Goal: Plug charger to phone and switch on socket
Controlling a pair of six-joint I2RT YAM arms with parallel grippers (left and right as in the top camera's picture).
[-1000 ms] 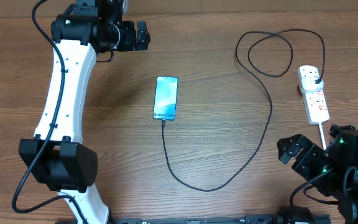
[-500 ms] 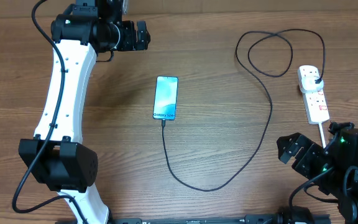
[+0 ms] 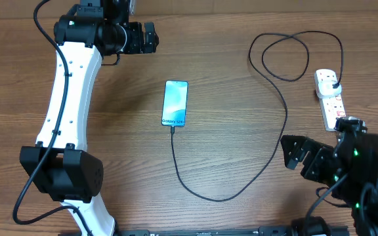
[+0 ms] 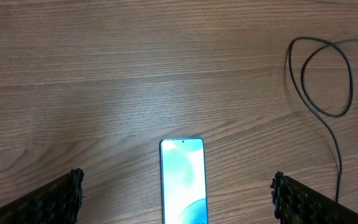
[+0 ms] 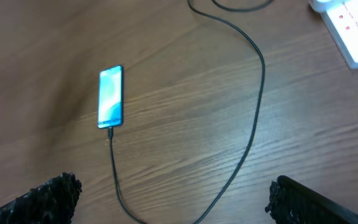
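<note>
My left gripper (image 3: pixel 152 38) hangs over the far left of the wooden table (image 3: pixel 228 59), jaws spread wide and holding nothing. My right gripper (image 3: pixel 294 154), just as wide and just as empty, hovers at the near right, close to the near end of the socket (image 3: pixel 331 99). The phone (image 3: pixel 175 103) lies flat mid-table with its blue-teal screen lit and facing up, well apart from both grippers. The charger (image 3: pixel 277 141) meets the phone's near short edge with its small tip. From there the thin black cable runs toward me, sweeps right in a broad curve, climbs past the middle of the table and loops once at the far side. It ends in a white plug seated at the far end of the white socket. Seen from my left wrist, the phone's top edge sits between my two dark fingers (image 4: pixel 58 199), low in the view.
</note>
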